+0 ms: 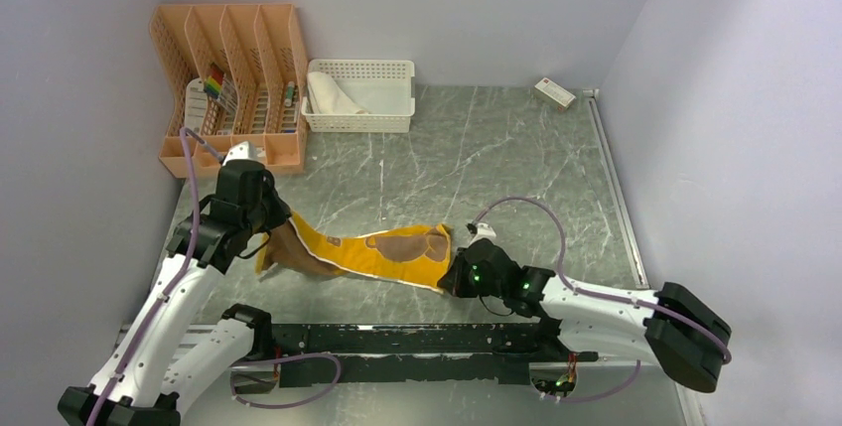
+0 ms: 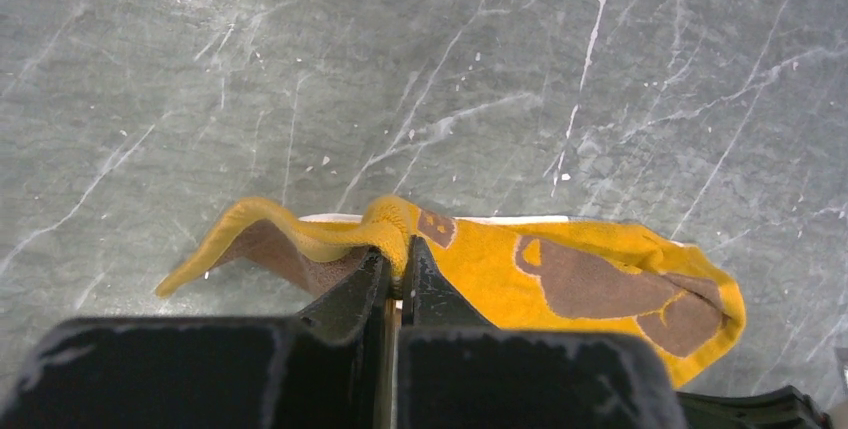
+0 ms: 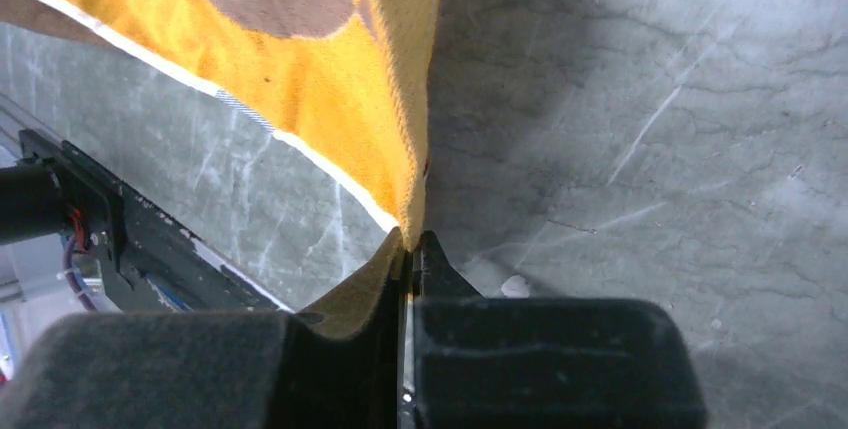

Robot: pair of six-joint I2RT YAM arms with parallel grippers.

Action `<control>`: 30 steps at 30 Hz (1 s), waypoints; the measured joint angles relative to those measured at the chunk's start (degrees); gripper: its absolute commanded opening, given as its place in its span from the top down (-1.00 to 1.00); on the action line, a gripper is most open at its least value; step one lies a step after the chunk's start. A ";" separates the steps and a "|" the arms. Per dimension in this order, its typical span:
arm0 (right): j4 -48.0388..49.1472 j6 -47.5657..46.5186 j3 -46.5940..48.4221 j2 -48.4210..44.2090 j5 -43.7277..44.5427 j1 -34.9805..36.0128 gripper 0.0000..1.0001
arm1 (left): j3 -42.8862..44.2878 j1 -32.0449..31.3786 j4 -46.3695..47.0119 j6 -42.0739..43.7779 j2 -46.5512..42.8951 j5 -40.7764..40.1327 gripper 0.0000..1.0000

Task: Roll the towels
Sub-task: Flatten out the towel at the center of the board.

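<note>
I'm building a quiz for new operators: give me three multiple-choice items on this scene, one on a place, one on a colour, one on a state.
1. Where is the white towel? A in the white basket; B on the rail; C under the left arm.
2. What colour is the rack? A blue; B peach; C black.
3. How is the right gripper? A wide open; B shut on the yellow towel; C shut on nothing.
Key: 1 A, it lies inside the basket. 2 B, its walls are peach. 3 B, the right wrist view shows cloth pinched between closed jaws.
</note>
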 measured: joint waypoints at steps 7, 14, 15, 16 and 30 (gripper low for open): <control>-17.07 -9.66 20.04 -10.75 3.85 -4.48 1.00 | 7.28 0.07 -0.44 3.04 4.07 -3.19 0.87; -21.57 -25.51 50.90 -9.62 4.42 -20.20 1.00 | 20.63 0.09 6.21 5.77 7.08 -2.75 0.86; -22.67 -27.12 53.81 -9.11 4.37 -20.74 1.00 | 22.01 0.09 7.08 6.19 6.97 -2.23 0.86; -23.65 -28.35 56.17 -8.76 4.31 -20.98 1.00 | 23.12 0.09 7.72 6.58 6.75 -1.60 0.87; -41.64 -26.77 54.45 -28.72 -0.72 -21.14 1.00 | 17.11 0.09 0.09 6.34 -16.39 7.37 0.86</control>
